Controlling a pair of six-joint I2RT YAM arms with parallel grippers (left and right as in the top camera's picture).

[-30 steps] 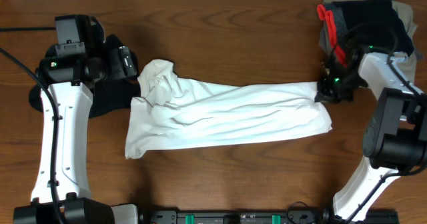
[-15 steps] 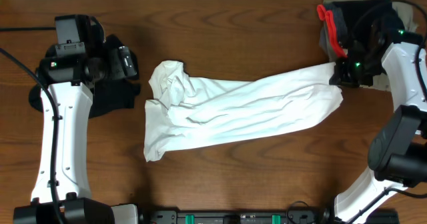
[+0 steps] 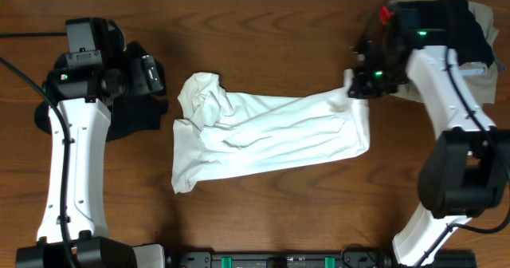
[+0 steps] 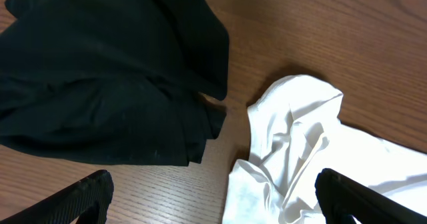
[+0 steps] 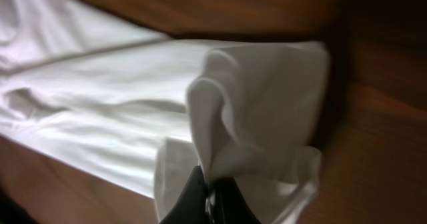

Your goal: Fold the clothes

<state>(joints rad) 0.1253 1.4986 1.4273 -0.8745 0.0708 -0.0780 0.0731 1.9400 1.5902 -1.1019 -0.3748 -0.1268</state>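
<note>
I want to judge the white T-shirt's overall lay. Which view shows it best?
Overhead: the whole white T-shirt is visible, stretched out. Left wrist shows only its crumpled end; right wrist only the corner pinched in the right gripper and part of the body.

Partly covered by the left arm (image 3: 76, 140) in the overhead view: black garment (image 3: 131, 116). Cropped by the top and left edges in the left wrist view. Of the left gripper (image 4: 213, 187), only finger ends in frame, at the lower edge.

Buried in the bunched end of the white T-shirt (image 3: 263, 136): tips of the right gripper (image 3: 356, 86). Right wrist view blurred, folds indistinct.

Mostly beneath the right arm (image 3: 446, 92): grey garment with red trim (image 3: 388, 14). Partly covered: khaki garment (image 3: 481, 14).
</note>
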